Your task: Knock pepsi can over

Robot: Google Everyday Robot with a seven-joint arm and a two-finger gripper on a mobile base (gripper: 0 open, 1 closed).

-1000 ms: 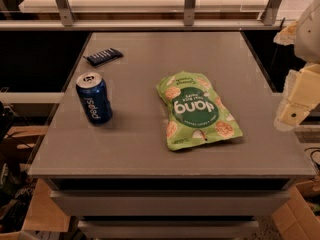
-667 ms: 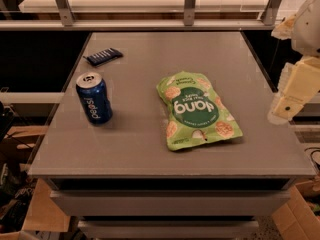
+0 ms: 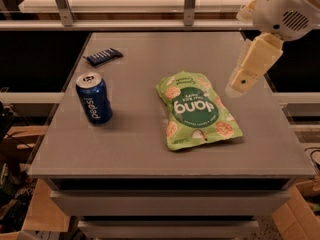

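Observation:
The pepsi can (image 3: 94, 98) stands upright on the left side of the grey table (image 3: 150, 149), dark blue with white lettering and a silver top. My gripper (image 3: 241, 83) hangs from the white arm (image 3: 280, 6) at the upper right, above the table's right part, just right of the green bag. It is far to the right of the can and holds nothing that I can see.
A green snack bag (image 3: 196, 109) lies flat in the middle-right of the table, between the gripper and the can. A flat dark-blue bar packet (image 3: 103, 56) lies at the back left. Metal rails cross behind the table; cardboard boxes sit on the floor.
The arm and gripper have moved left and inward from beyond the table's right edge to above its right part. The can, bag and packet have not moved.

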